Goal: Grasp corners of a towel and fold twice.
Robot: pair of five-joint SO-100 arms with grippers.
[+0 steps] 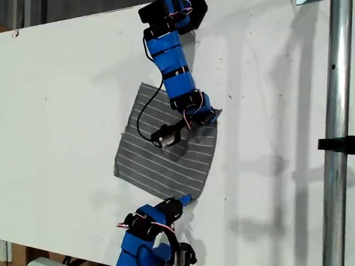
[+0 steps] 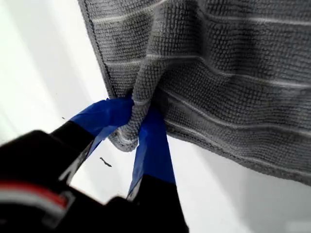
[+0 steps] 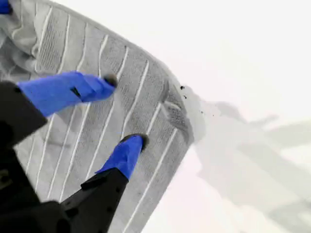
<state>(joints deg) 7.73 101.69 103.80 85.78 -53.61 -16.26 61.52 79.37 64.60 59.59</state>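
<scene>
Our first gripper is clamped on a corner of the towel, blue fingers pinching a bunched fold of grey cloth. In the exterior view this is the upper arm, gripper at the towel's corner on that view's right. Our second gripper is spread wide, holding nothing, fingertips down on or just over the striped cloth, near its edge. In the exterior view that is the lower arm, gripper at the towel's bottom corner. Towel lies mostly flat on the white table, centre of the exterior view, slightly rumpled under the upper arm.
</scene>
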